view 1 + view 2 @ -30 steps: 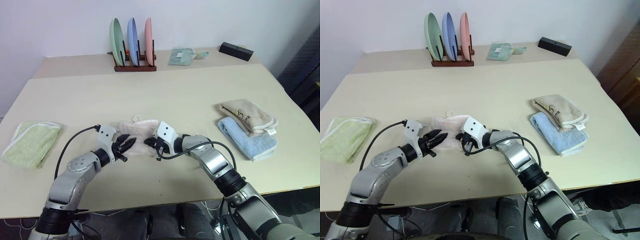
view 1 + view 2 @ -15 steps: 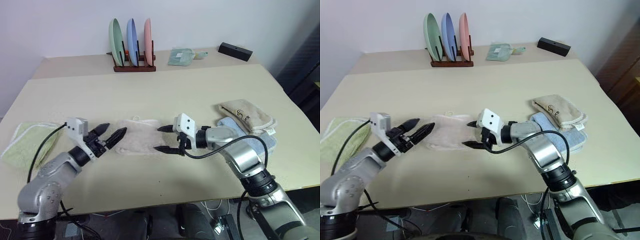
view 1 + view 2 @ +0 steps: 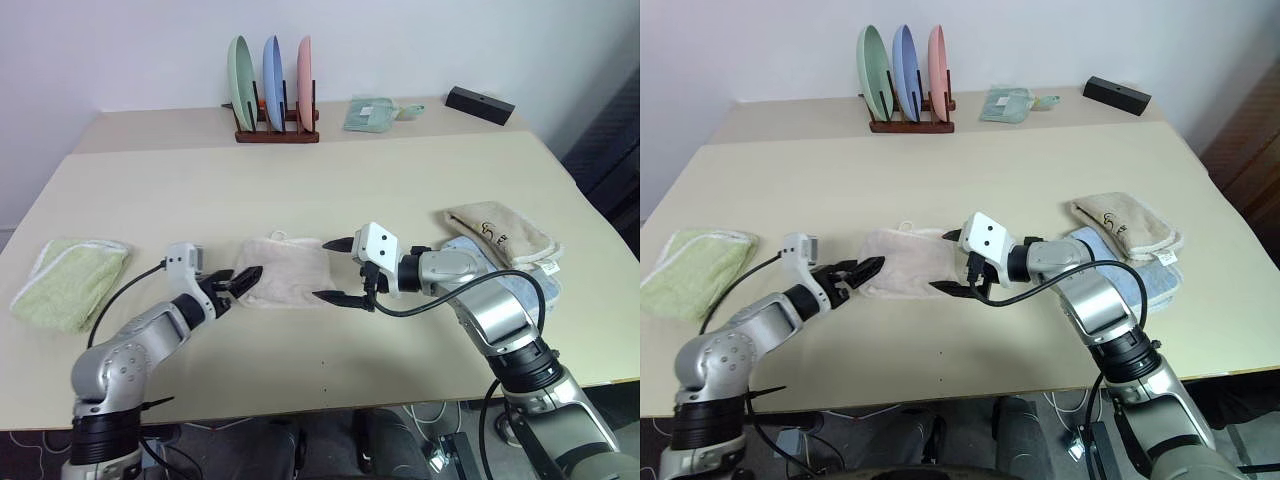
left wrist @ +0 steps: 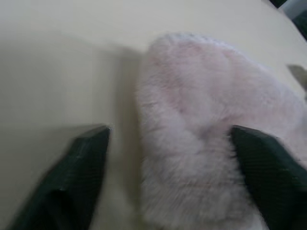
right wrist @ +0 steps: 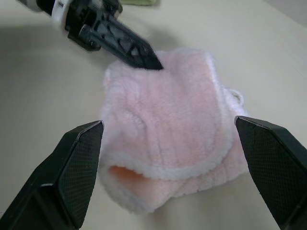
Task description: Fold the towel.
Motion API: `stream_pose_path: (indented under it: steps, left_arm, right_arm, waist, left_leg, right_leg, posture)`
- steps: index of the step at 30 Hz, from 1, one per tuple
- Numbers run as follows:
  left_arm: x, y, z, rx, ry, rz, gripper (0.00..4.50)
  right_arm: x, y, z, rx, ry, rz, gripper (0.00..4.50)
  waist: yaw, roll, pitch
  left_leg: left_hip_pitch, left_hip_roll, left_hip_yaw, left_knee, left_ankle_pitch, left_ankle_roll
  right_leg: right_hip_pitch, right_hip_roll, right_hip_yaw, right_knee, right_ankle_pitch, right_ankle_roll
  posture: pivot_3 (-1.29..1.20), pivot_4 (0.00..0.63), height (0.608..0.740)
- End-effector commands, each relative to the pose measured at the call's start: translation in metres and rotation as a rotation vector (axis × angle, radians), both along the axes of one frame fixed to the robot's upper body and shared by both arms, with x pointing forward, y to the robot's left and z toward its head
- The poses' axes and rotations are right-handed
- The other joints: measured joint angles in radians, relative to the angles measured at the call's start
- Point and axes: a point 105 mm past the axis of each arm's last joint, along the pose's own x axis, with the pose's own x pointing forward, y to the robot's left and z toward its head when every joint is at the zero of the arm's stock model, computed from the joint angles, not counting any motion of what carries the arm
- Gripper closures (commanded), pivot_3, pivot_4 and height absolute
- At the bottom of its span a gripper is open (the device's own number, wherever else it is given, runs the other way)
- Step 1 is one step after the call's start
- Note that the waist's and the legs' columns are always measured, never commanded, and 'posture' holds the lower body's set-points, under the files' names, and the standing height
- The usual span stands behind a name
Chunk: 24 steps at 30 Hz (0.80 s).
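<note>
Now the towel (image 3: 285, 270) lies folded into a small pad on the desk (image 3: 320, 190), between both arms. The left tool (image 3: 238, 282) is spread at its left edge, empty; the right tool (image 3: 334, 270) gapes wide at its right edge, empty too. Judging by that, close the left tool on the towel's left edge.

Head views look down over the table (image 3: 330, 180); wrist views close on the towel (image 5: 168, 129).
</note>
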Motion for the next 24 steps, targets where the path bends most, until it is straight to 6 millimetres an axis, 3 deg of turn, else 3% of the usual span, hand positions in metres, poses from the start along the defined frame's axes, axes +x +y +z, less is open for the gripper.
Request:
stream_pose_path:
  steps: [1, 5, 10, 12, 14, 18, 22, 24]
  left_arm:
    - [0.005, -0.004, 0.006, 0.027, -0.046, 0.015, 2.42]
    - [0.008, -0.011, 0.005, 0.016, -0.072, 0.034, 4.47]
    - [0.011, -0.020, 0.008, 0.016, -0.105, 0.074, 4.47]
    - [0.018, -0.012, 0.019, -0.024, -0.155, 0.198, 4.47]
    - [0.025, 0.006, 0.035, -0.062, -0.222, 0.344, 4.47]
    - [0.028, 0.067, 0.065, -0.026, -0.356, 0.648, 4.47]
    - [0.020, 0.113, 0.095, -0.019, -0.479, 0.857, 4.47]
    - [0.001, 0.161, 0.106, 0.002, -0.528, 1.086, 4.47]
  right_arm:
    - [-0.005, 0.004, 0.010, 0.018, -0.068, 0.013, 0.00]
    - [-0.007, 0.003, 0.009, 0.022, -0.072, -0.001, 0.00]
    - [-0.006, 0.005, 0.012, 0.033, -0.079, -0.006, 0.00]
    - [-0.004, 0.006, 0.013, 0.038, -0.089, -0.014, 0.00]
    - [-0.003, 0.007, 0.014, 0.041, -0.096, -0.018, 0.00]
    - [-0.002, 0.008, 0.015, 0.044, -0.099, -0.017, 0.00]
    - [-0.003, 0.009, 0.014, 0.044, -0.096, -0.009, 0.00]
    - [-0.005, 0.011, 0.013, 0.045, -0.092, 0.002, 0.00]
  waist:
    - [0.001, 0.000, 0.000]
    - [0.002, 0.000, 0.000]
    - [0.004, 0.000, 0.000]
    - [0.004, 0.000, 0.000]
    - [0.004, -0.001, 0.001]
    - [-0.001, -0.003, 0.002]
    - [0.003, -0.003, 0.002]
    - [0.004, -0.005, 0.003]
  left_leg:
    - [0.000, 0.000, 0.000, 0.000, 0.000, 0.000]
    - [0.000, 0.000, 0.000, 0.000, 0.000, 0.000]
    - [0.000, 0.000, 0.000, 0.000, 0.000, 0.000]
    - [0.000, 0.000, 0.000, 0.000, 0.000, 0.000]
    - [0.000, 0.000, 0.000, 0.000, 0.000, 0.000]
    - [0.000, 0.001, -0.001, 0.000, 0.000, -0.002]
    - [0.000, 0.002, -0.001, 0.000, -0.001, -0.003]
    - [0.000, 0.001, -0.001, 0.000, -0.001, -0.002]
  right_leg:
    - [0.000, 0.000, 0.000, 0.000, 0.000, 0.000]
    - [0.000, 0.000, 0.000, 0.000, 0.000, 0.000]
    - [0.000, 0.000, 0.000, 0.000, 0.000, 0.000]
    - [0.000, 0.000, 0.000, 0.000, 0.000, 0.000]
    - [0.001, 0.000, 0.000, 0.000, 0.000, 0.000]
    - [0.000, 0.001, 0.000, 0.000, 0.000, 0.000]
    - [0.000, 0.002, 0.000, -0.001, 0.000, 0.000]
    - [0.000, 0.002, -0.001, -0.002, 0.000, 0.000]
  posture:
    - [0.00, 0.150, 0.737]
    - [0.00, 0.150, 0.737]
    - [0.00, 0.150, 0.737]
    - [0.00, 0.150, 0.737]
    - [0.00, 0.150, 0.737]
    - [0.00, 0.150, 0.737]
    - [0.00, 0.150, 0.737]
    - [0.00, 0.150, 0.737]
